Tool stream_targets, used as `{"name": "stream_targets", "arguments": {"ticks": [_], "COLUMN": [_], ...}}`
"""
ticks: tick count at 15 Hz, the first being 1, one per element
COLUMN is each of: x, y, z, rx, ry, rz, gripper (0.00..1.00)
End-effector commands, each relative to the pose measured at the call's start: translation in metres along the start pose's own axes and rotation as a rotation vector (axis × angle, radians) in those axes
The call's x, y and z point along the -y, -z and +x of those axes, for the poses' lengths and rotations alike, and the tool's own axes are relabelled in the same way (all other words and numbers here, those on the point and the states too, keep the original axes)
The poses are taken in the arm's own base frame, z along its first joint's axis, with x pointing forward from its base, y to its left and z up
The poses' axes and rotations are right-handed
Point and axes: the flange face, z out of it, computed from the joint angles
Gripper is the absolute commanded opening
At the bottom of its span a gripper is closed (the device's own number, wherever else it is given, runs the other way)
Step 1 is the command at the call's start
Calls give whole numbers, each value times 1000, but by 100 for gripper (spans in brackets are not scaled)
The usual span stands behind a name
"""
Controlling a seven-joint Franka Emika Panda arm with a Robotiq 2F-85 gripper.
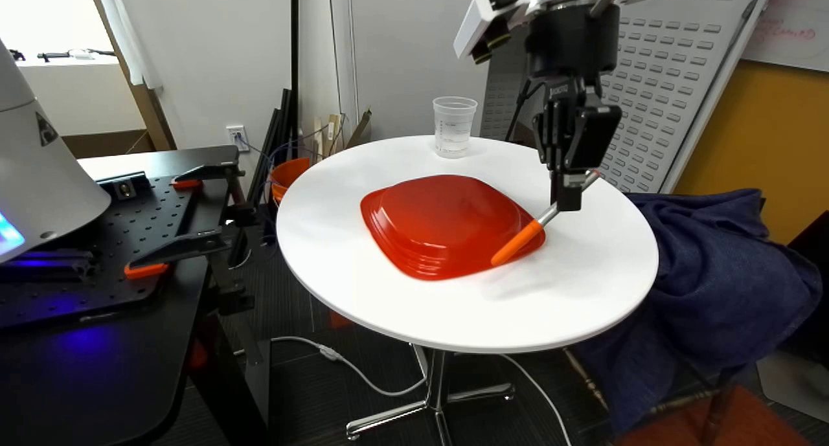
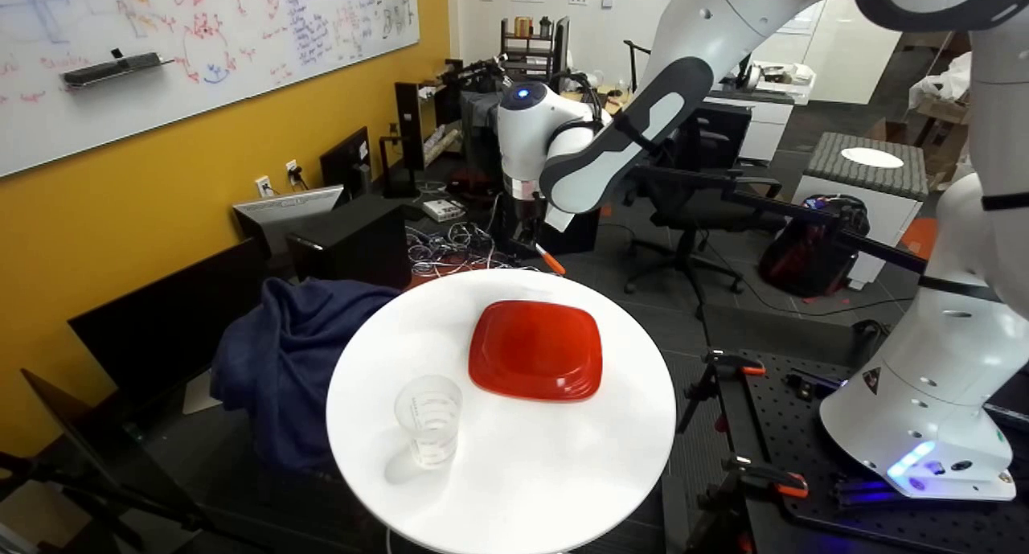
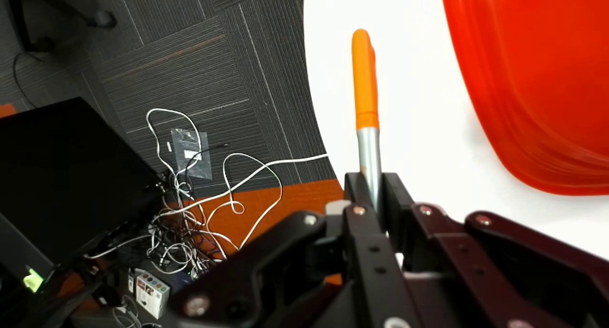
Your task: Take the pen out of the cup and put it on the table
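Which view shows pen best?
Wrist view: the pen is largest there, orange and silver clear, rear hidden by the gripper. In an exterior view the pen is smaller, poking out either side of the gripper; in an exterior view the pen is tiny, mostly orange.

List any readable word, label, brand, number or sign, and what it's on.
No text reads clearly.
Whiteboard: red and blue handwriting, too blurred.
Cup: printed markings, too small.
Arm base: triangular sign, symbol too small.
White box in the wrist view: print too small.
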Motion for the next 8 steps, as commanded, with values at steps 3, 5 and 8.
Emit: {"name": "stream_targets", "arguments": {"ticks": [3,5,8], "x": [4,5,8], "y": [-3,-6,-9], "z": [17,19,21], "rx": [57,74,102], "ry": [4,2,-1], "rz": [-3,-5,-4], "gripper": [3,3,3]}}
